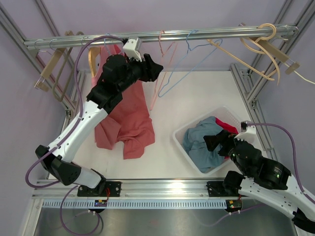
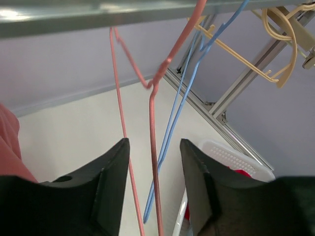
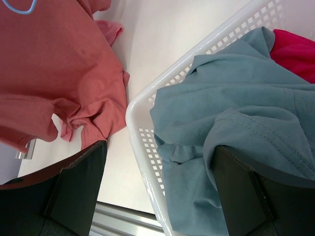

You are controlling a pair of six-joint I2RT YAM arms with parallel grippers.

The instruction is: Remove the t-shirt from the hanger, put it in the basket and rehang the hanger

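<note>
The salmon-red t-shirt [image 1: 129, 115] hangs from the rail at the left on a blue wire hanger [image 1: 91, 60] that my left arm mostly hides. Its lower part lies crumpled on the table. It also shows in the right wrist view [image 3: 64, 73] and at the left wrist view's edge [image 2: 7, 147]. My left gripper [image 1: 157, 69] is open, up near the rail and right of the shirt. A bare pink wire hanger [image 2: 152, 123] runs between its fingers untouched. My right gripper [image 1: 210, 142] is open and empty over the basket.
The white basket [image 1: 183, 142] at the right holds a teal garment [image 3: 231, 108] and a red one [image 3: 295, 51]. The metal rail [image 1: 197, 34] carries a blue wire hanger [image 1: 172, 73] and tan hangers [image 1: 261, 44]. More hangers hang at the far left [image 1: 54, 69].
</note>
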